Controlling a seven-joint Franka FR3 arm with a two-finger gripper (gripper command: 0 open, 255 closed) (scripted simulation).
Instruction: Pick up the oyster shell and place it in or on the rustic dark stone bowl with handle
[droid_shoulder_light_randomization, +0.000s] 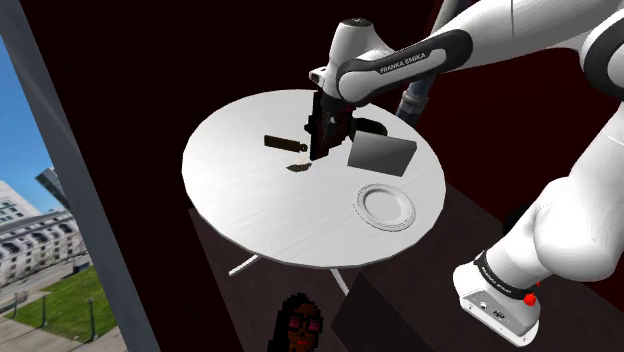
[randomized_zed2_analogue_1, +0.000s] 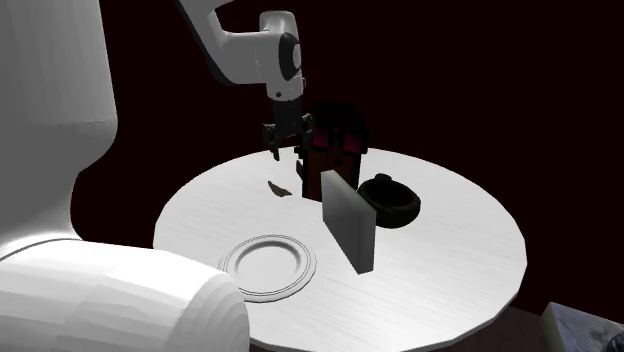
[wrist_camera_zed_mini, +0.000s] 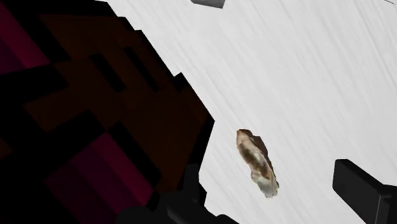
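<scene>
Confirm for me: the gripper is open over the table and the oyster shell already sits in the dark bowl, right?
No. The oyster shell lies on the white table under the open gripper, not in the dark bowl; the wrist view shows it.
</scene>
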